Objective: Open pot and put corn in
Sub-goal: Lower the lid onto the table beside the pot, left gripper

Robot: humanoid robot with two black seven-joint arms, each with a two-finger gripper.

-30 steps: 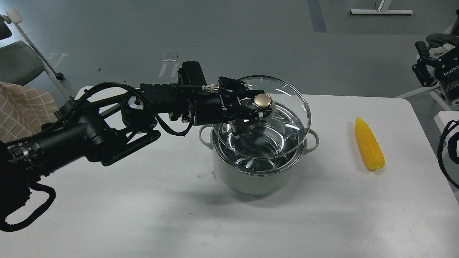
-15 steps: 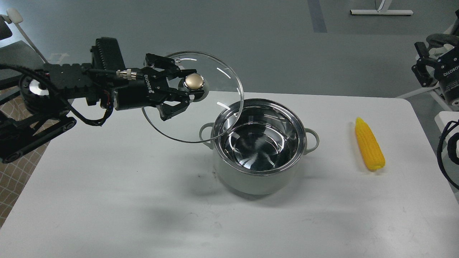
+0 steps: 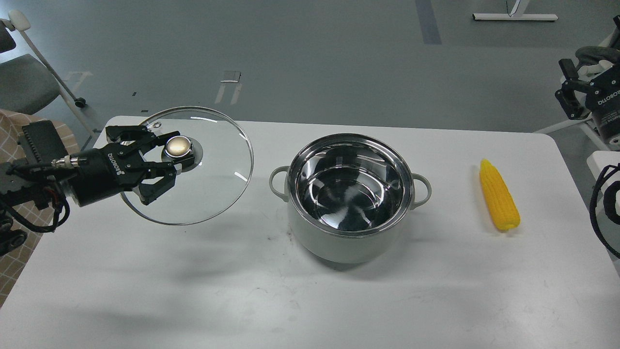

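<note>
The pale grey-green pot (image 3: 349,228) stands open in the middle of the white table (image 3: 242,291), its shiny steel inside empty. My left gripper (image 3: 173,154) is shut on the brass-coloured knob (image 3: 178,145) of the glass lid (image 3: 213,179) and holds it above the table, well left of the pot and clear of it. The yellow corn (image 3: 499,201) lies on the table to the right of the pot, pointed end away from me. My right gripper (image 3: 567,92) hangs off the table at the far right; its fingers are too dark to tell apart.
A grey chair (image 3: 24,87) and a checked cloth (image 3: 14,140) are beyond the table's left edge. Black cable (image 3: 600,208) loops at the right edge. Grey floor lies behind the table.
My left gripper has lifted the lid off the pot and carried it left, from over the pot to over the table's left side. Pot and corn have not moved.
</note>
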